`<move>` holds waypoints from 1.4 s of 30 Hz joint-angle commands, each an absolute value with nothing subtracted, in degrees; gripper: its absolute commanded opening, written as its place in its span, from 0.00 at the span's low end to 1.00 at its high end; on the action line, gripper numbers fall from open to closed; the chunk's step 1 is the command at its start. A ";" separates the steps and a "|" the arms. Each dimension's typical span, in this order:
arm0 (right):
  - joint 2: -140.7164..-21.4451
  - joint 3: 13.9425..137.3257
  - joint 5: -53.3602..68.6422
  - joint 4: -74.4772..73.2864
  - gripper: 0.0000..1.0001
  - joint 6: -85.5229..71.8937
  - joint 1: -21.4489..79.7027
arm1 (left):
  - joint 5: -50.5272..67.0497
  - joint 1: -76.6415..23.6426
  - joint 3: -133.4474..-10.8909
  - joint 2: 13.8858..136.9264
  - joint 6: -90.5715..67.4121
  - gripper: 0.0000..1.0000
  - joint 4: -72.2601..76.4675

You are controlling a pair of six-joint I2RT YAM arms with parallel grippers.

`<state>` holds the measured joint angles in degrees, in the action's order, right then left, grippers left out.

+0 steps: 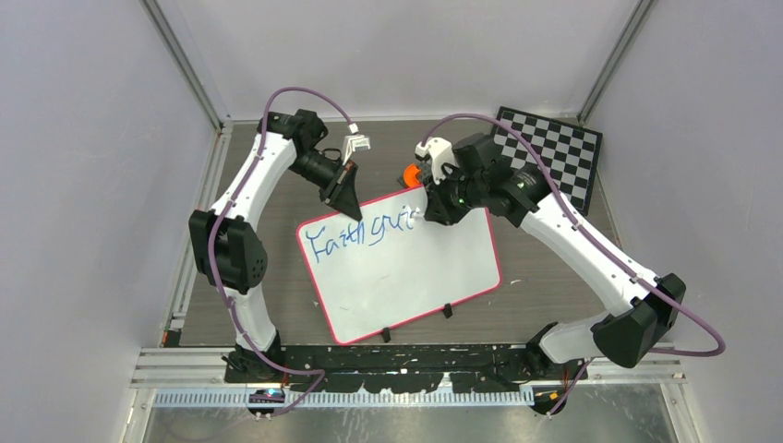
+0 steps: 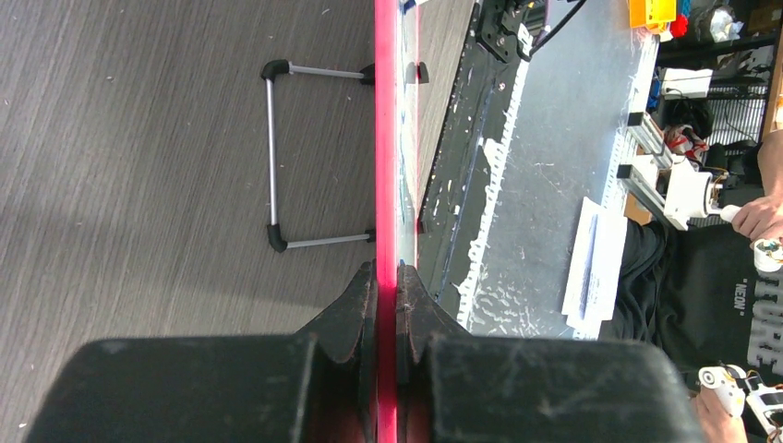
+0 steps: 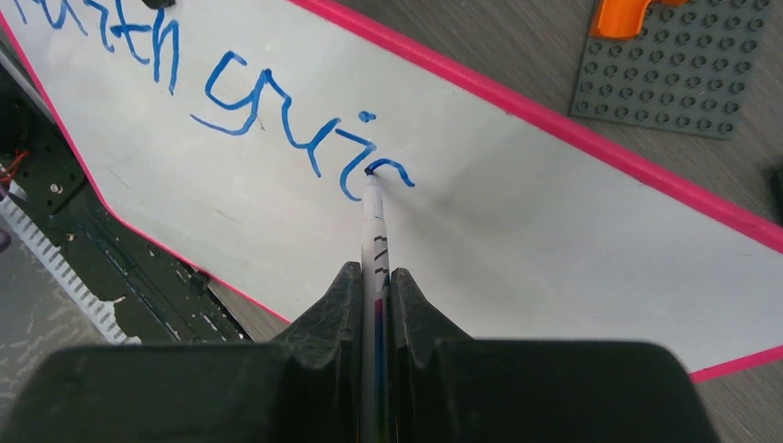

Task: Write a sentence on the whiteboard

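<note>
Dark tabletop [image 1: 545,305] is bearing the whiteboard [image 1: 406,277]; left gripper [image 2: 387,275] is pinching its pink rim, right gripper [image 3: 375,277] is squeezing a marker [image 3: 372,214], tip touching the sentence [image 3: 277,129] (blue "Faith gui").

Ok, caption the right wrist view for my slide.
Right tool holds a marker, its tip on the whiteboard partway through the second blue word.

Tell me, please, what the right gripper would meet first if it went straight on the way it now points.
The whiteboard: the right gripper is shut on a marker whose tip touches it at the last blue stroke of the sentence, so going on would probably press the marker in harder.
</note>
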<state>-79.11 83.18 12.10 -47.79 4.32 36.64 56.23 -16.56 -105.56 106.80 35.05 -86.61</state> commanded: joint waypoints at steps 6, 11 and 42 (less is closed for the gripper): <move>-77.07 78.97 10.03 -45.21 0.00 4.84 36.45 | 50.27 -19.51 -103.72 108.20 38.45 0.00 -89.63; -76.64 81.42 9.27 -46.86 0.00 6.35 34.99 | 50.18 -19.51 -103.46 107.84 38.55 0.00 -89.64; -77.62 82.30 12.89 -45.44 0.00 3.90 31.86 | 49.66 -19.51 -103.58 107.98 38.45 0.00 -89.63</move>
<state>-78.59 84.51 12.95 -47.57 4.91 32.12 55.92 -16.56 -105.56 106.80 34.96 -86.89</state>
